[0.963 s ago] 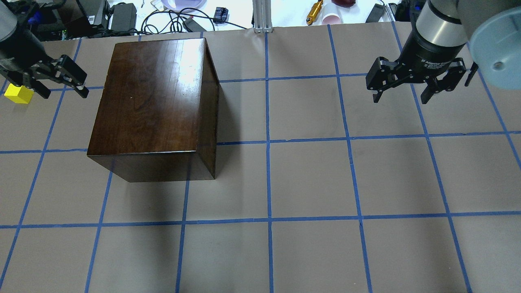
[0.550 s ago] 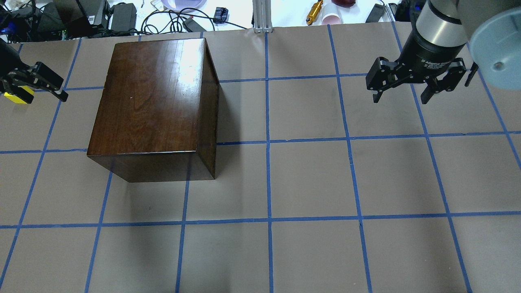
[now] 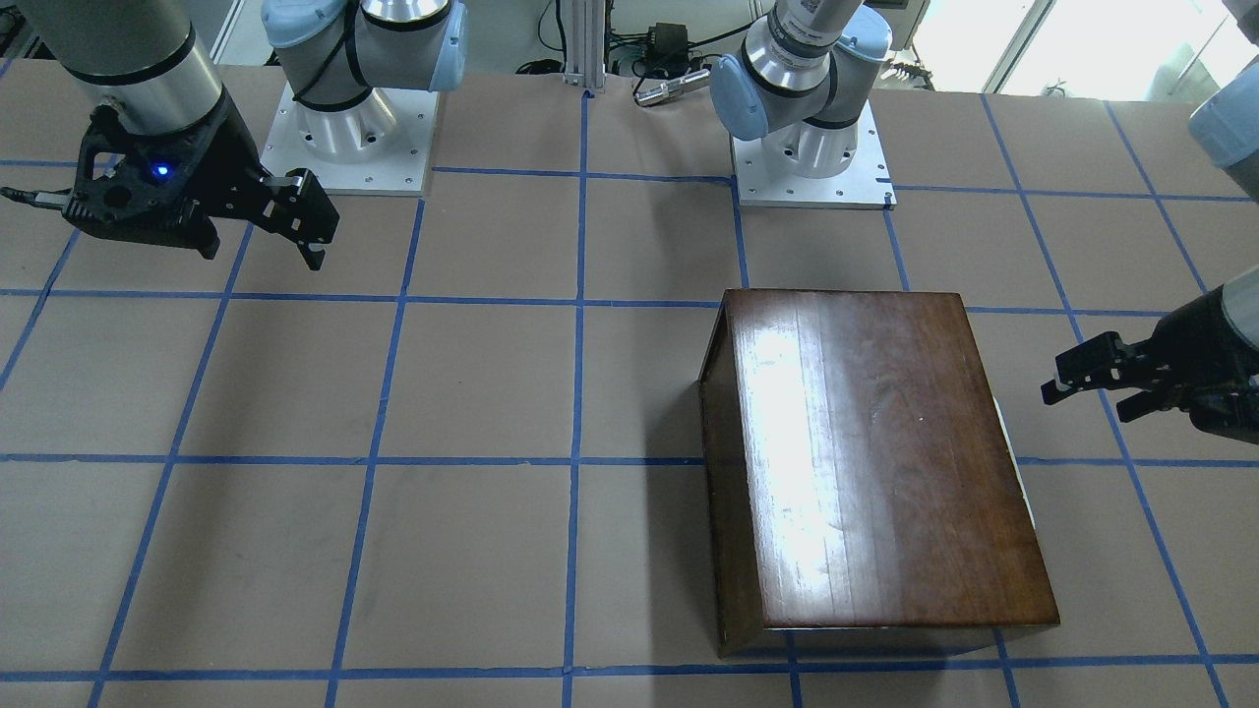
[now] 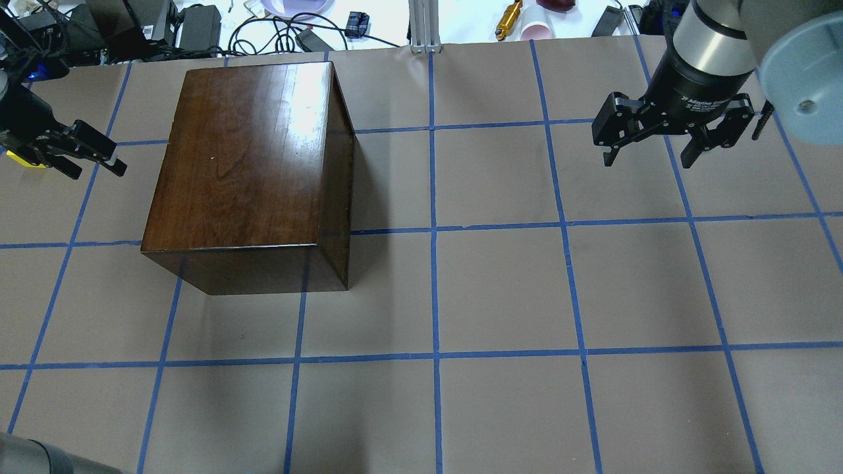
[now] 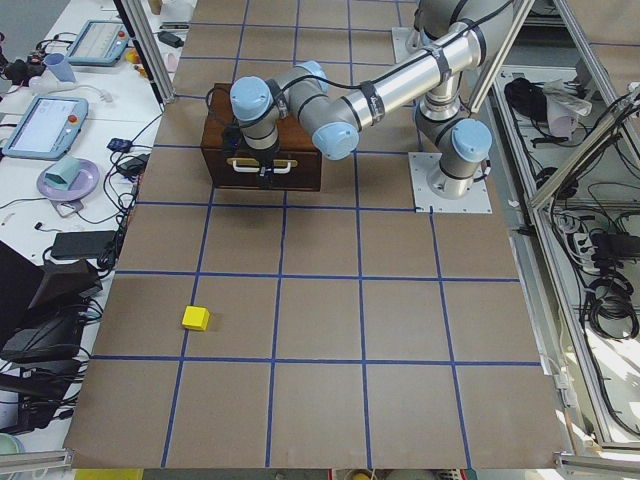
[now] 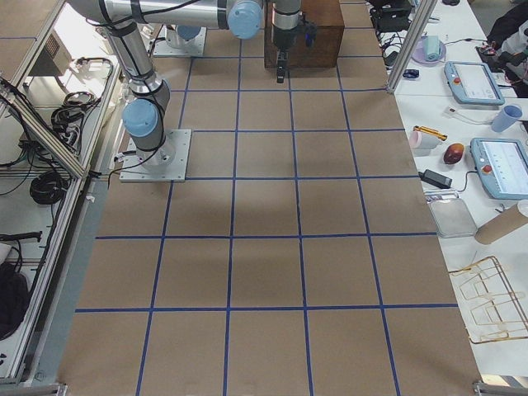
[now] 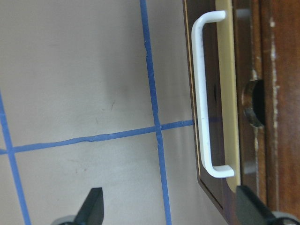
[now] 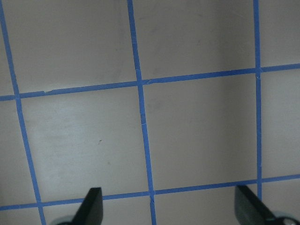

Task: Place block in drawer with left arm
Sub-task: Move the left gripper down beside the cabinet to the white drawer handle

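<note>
Left gripper spread beside cabinet, mostly hiding block overhead; wrist view shows white drawer handle, overhead doesn't. Right gripper spread.

"What's on the right?"
"The drawer front, dark brown, with a white handle running along it."
"And the left gripper?"
"Its black fingertips are spread wide, the left one over the table and its blue tape."

We are in a robotics lab: steel mounting plates are bolted to a table papered brown and gridded with blue tape. Beyond the left gripper, a white bench holds cables, power bricks and teach pendants.
</note>
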### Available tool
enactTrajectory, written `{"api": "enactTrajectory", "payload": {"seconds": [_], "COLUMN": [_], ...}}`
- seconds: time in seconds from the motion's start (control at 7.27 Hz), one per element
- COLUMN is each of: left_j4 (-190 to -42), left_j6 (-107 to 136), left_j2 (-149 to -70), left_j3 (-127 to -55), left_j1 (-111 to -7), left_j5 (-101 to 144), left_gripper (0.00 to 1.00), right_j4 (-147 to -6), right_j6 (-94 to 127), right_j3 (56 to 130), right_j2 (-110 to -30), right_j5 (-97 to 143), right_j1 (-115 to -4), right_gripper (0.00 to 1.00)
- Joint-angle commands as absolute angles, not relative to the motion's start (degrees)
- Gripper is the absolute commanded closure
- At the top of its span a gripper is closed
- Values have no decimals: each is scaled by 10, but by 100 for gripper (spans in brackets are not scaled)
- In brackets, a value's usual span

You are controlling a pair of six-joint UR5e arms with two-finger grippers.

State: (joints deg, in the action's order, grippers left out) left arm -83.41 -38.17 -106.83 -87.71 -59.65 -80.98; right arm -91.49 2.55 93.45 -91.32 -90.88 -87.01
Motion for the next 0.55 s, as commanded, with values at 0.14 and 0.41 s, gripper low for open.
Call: {"api": "enactTrajectory", "payload": {"seconds": [0.14,0.41], "left_j4": [-815,-795], "left_j6": [-415,-417], "left_j2": [-1107,-1121], "left_j3": [-877,-876], "left_j1": [-595,-595], "left_j5": [-792,-762], "left_gripper": [0,0], "right_j4": [-915,-915], "right_j6": [25,25], "right_j3": [934,934], "right_j2": [-913,-913], "right_j5": [-909,-909], "right_j1": [-870,-870], "right_gripper": [0,0]}}
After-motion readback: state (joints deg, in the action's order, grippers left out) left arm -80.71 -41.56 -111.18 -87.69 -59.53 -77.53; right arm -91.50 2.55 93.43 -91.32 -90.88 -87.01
